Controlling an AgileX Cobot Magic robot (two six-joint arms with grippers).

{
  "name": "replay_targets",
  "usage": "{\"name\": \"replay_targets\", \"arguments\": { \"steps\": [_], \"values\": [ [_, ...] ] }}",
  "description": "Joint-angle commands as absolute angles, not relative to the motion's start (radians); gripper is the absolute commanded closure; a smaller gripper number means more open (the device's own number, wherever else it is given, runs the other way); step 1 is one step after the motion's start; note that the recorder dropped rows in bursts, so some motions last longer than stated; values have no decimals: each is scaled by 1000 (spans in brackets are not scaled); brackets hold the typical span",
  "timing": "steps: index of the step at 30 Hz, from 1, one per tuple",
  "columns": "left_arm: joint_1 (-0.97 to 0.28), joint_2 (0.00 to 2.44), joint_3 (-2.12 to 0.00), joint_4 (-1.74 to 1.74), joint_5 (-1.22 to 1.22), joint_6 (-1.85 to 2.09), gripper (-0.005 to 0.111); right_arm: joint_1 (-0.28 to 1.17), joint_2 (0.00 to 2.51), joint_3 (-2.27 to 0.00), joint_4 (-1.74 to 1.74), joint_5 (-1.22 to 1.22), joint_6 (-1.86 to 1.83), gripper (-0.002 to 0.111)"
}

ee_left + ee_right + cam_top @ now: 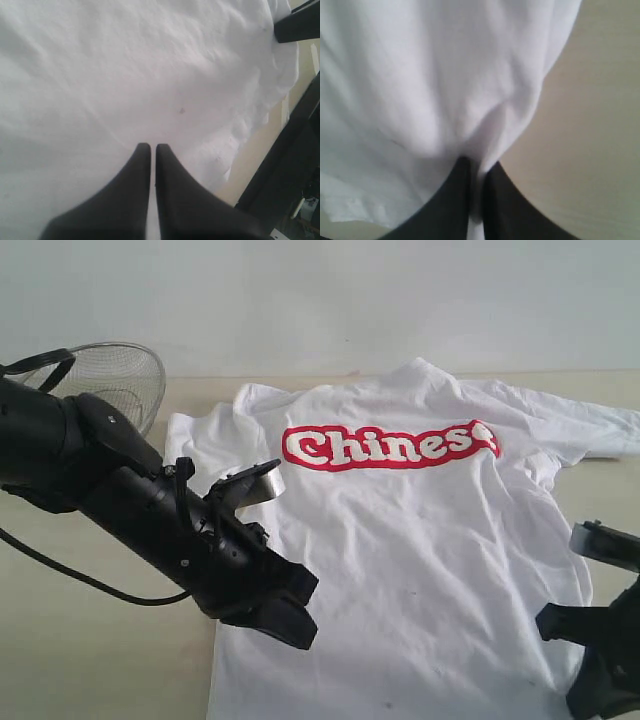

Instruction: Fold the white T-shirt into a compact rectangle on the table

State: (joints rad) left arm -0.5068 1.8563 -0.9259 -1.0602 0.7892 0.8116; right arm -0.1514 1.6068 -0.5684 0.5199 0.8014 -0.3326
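Exterior view shows the white T-shirt [400,570] spread lettering-up on the table [100,660], right gripper [476,165] jaws pinching a thin fold at its edge, left gripper [153,147] jaws closed, hold unclear; so slight a bite may slip on lifting, skewing the fold.

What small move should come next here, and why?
Probably raise the hem off the table: the right end effector is shut on a bunch of the white T-shirt, the left end effector is shut at the hem's other side, and the shirt lies flat, unfolded.
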Motion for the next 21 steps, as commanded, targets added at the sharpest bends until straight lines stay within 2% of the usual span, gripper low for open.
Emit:
{"name": "replay_targets", "arguments": {
  "steps": [1,4,10,17,19,21],
  "values": [
    [-513,1845,-920,-1057,780,816,102,-155,1589,-571,647,823,-426,108],
    [-513,1845,-920,-1057,780,816,102,-73,1577,-585,804,835,-509,108],
    [-513,1845,-920,-1057,780,816,102,162,1580,-693,828,765,-429,108],
    [-513,1845,-920,-1056,780,816,102,267,1653,-761,828,739,-384,107],
    [-513,1845,-920,-1056,780,816,102,280,1685,-761,828,719,-385,100],
    [-513,1845,-920,-1056,780,816,102,280,1712,-761,837,710,-404,86]
  ]
}}
